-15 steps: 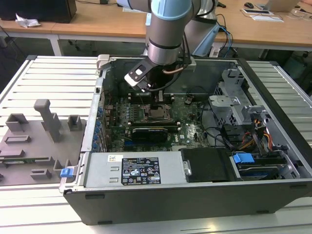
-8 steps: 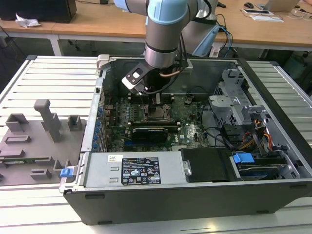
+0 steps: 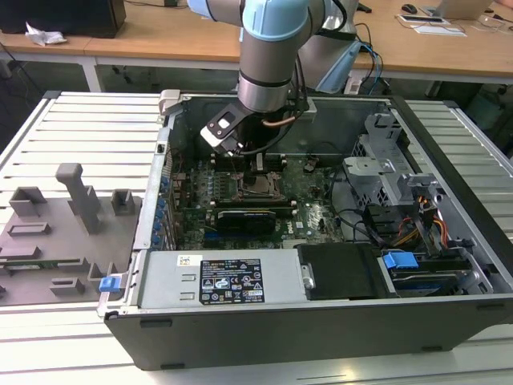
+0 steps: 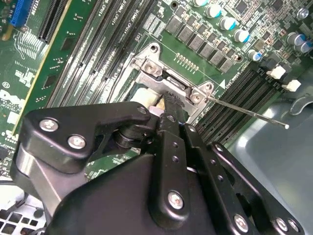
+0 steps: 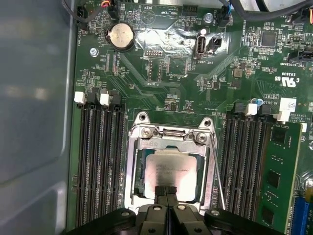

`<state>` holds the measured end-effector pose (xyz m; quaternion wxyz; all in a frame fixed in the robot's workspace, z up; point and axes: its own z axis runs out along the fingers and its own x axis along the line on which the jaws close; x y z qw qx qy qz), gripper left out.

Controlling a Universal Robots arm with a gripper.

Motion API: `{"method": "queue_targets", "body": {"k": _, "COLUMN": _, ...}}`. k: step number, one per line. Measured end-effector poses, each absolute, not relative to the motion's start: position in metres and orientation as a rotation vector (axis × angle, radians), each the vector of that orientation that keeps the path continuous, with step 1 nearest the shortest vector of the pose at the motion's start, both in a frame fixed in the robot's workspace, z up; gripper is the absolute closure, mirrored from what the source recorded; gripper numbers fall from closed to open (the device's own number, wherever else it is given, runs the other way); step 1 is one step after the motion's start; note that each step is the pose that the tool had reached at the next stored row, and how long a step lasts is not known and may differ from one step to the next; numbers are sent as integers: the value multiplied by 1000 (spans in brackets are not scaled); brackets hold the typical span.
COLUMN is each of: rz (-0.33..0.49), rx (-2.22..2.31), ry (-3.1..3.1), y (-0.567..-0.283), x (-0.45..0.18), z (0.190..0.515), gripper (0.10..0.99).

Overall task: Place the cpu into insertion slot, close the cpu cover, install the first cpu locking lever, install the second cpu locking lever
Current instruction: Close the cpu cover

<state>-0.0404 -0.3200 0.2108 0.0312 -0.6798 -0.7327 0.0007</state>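
Note:
The cpu (image 5: pixel 171 169), a dull silver square, lies flat in the insertion slot (image 3: pixel 258 187) on the green board. The cpu cover (image 5: pixel 155 144), a silver frame, appears to lie down around it, with the chip's top showing through its window. My gripper (image 5: pixel 166 190) is shut, its black fingertips pressed together with nothing between them, right over the cpu's edge. In the second wrist view the gripper (image 4: pixel 170 102) tips reach down at the socket's rim. One thin wire locking lever (image 4: pixel 244 111) sticks out free from the socket's corner; another lever (image 5: pixel 216 176) runs slanted beside the cover.
Long black memory slots (image 5: pixel 100 161) flank the socket on both sides. A coin battery (image 5: pixel 121 36) sits further along the board. The grey case wall (image 5: pixel 34 98) is close by. A black card (image 3: pixel 248 216), power supply (image 3: pixel 228 281) and drive cage (image 3: pixel 393 176) surround the board.

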Motion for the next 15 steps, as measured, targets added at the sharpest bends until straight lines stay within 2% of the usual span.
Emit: {"method": "queue_targets", "body": {"k": 15, "rz": -25, "rx": -2110, "ry": -2293, "y": -323, "x": -44, "z": 203, "gripper": 980}}
